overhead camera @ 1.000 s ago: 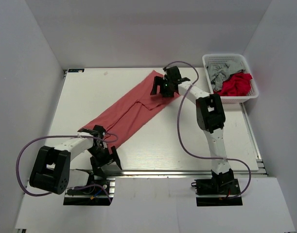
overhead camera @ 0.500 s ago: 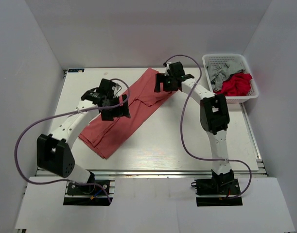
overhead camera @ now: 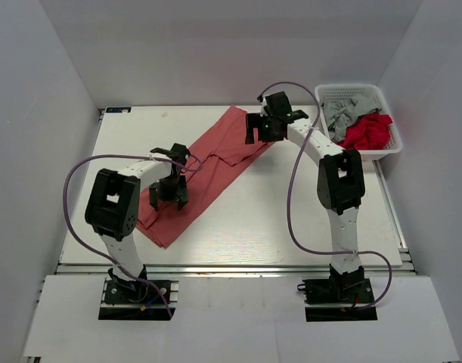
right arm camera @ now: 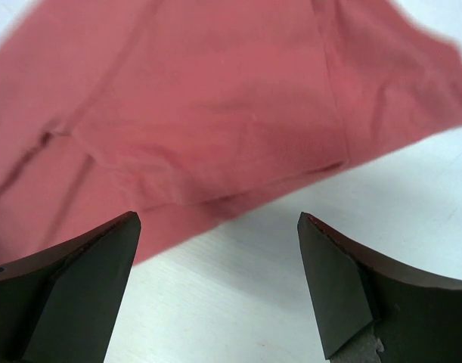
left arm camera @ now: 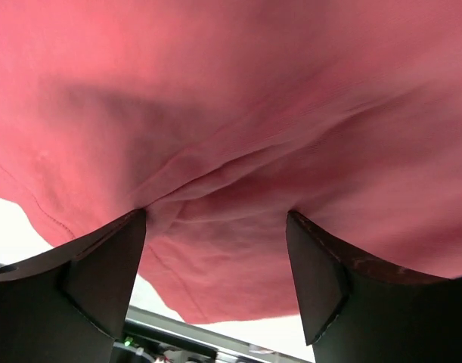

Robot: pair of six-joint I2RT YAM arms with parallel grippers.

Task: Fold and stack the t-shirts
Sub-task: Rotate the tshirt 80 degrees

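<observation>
While the muted salmon-red cloth t-shirt (overhead camera: 208,170) lies part-folded, left pincer (left arm camera: 215,219) and right pincer (right arm camera: 219,219) gape spread; grey cloth shirt (overhead camera: 341,113), bright-red cloth shirt (overhead camera: 367,132) wait (upper right).

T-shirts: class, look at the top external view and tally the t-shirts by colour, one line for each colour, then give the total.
Salmon-red t-shirt, spread on the table: 1
Bright red t-shirt, in the basket: 1
Grey t-shirt, in the basket: 1
Total: 3
</observation>
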